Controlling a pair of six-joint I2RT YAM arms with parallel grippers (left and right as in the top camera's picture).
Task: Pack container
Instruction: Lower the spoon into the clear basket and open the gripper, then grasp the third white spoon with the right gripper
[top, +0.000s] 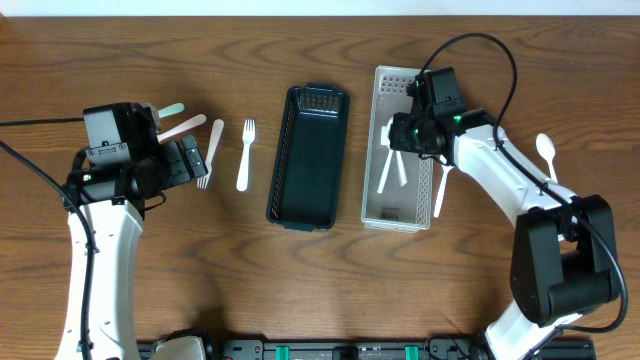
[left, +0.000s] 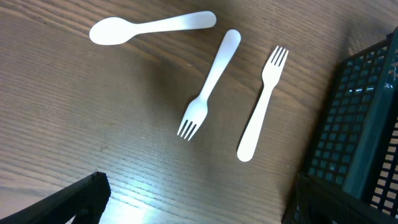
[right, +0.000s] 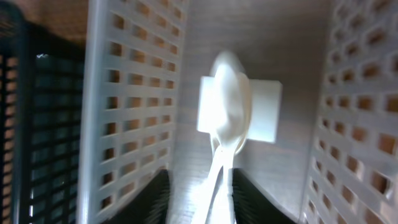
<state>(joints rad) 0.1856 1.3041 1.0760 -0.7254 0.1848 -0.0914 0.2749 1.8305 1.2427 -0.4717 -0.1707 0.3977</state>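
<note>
Now the left gripper, fingers spread wide, is nearer the closest white fork, lying on the table at its 3 o'clock, long axis roughly 12-to-6, while the right gripper hangs over the white tray, grip unclear
</note>
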